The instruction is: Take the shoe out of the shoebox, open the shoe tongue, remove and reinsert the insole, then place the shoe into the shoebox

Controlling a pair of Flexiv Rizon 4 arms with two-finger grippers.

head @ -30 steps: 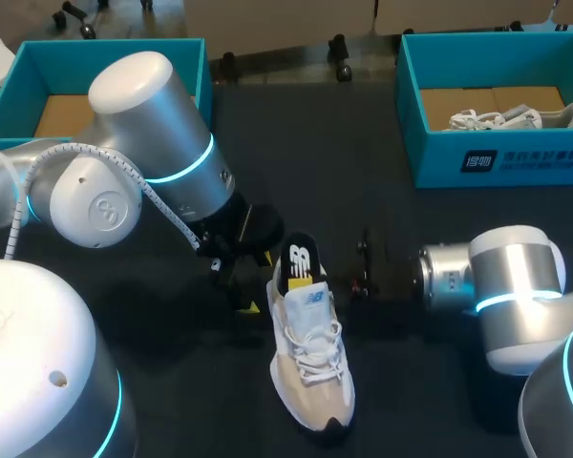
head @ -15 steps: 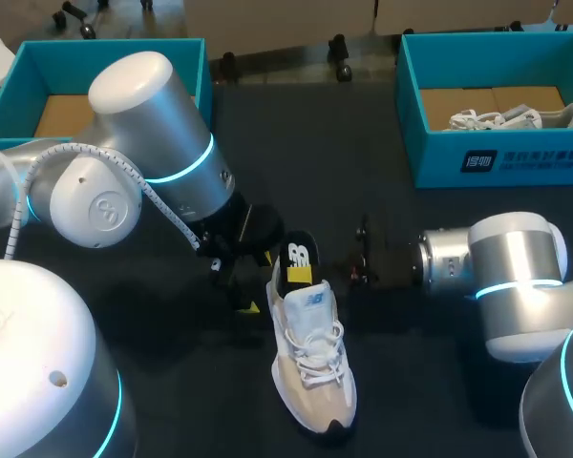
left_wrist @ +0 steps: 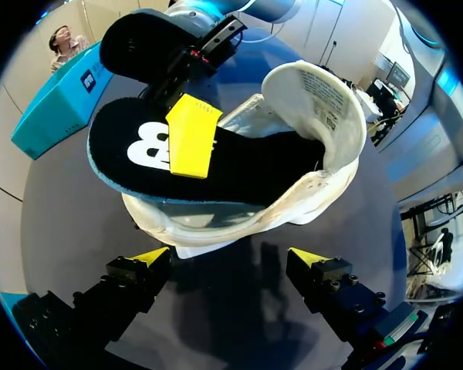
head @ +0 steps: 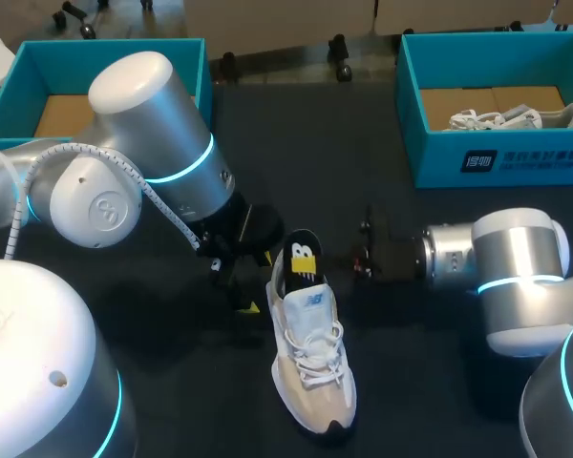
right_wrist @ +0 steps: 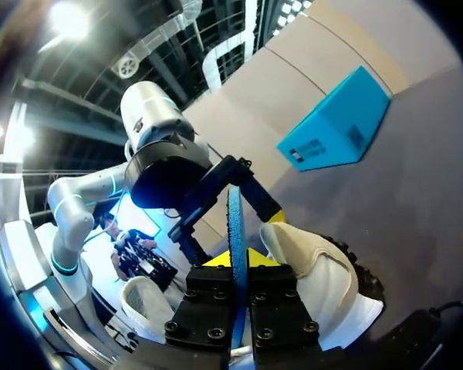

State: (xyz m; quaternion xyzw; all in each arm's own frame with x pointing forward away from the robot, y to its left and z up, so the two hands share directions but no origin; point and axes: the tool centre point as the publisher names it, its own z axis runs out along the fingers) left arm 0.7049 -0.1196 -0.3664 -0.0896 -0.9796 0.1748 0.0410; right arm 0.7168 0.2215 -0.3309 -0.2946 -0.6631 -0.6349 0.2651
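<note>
A white sneaker [head: 312, 355] lies on the dark table, toe toward me. Its black insole [head: 302, 256] sticks up out of the heel opening. My right gripper [head: 308, 270] comes in from the right and is shut on the insole. In the right wrist view the insole [right_wrist: 235, 223] runs edge-on between the right gripper's [right_wrist: 237, 264] yellow tips. My left gripper [head: 258, 282] stands open just left of the heel. The left wrist view shows the heel [left_wrist: 216, 223] ahead of the open left gripper [left_wrist: 230, 259], and a yellow fingertip [left_wrist: 191, 136] of the other arm pressed on the insole [left_wrist: 139, 150].
A teal shoebox [head: 430, 143] at the back right holds another white shoe [head: 516, 118]. A second teal box [head: 19, 81] stands at the back left, partly behind my left arm.
My right gripper has closed on the insole, and its wrist has drawn slightly to the right. The insole stands a little more upright. The left arm and the shoe have not moved.
</note>
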